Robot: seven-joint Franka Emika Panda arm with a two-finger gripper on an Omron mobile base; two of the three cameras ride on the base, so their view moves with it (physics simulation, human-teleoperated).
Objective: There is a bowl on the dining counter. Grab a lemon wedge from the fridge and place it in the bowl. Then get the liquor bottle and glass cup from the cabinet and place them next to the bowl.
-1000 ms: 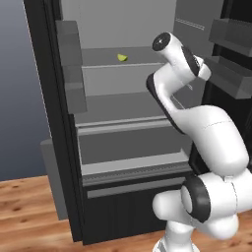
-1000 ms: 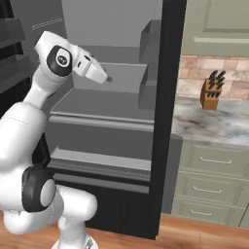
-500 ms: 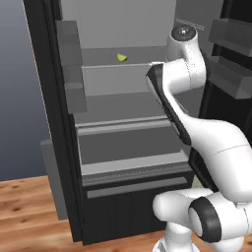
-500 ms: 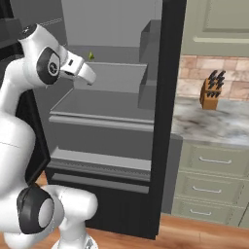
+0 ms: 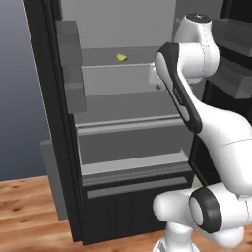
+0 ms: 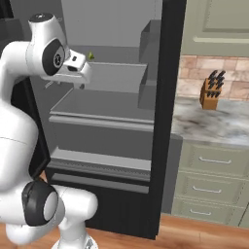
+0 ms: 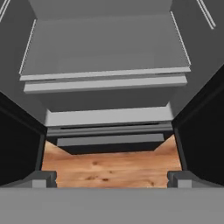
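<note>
Resting on a fridge (image 5: 64,147) shelf, one lemon wedge (image 5: 121,57); gripper (image 7: 112,178) wide open, empty.

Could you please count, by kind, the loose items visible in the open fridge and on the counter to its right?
Lemon wedges: 1, on the upper shelf of the fridge
Knife blocks: 1, on the counter by the brick wall
Total: 2
</note>
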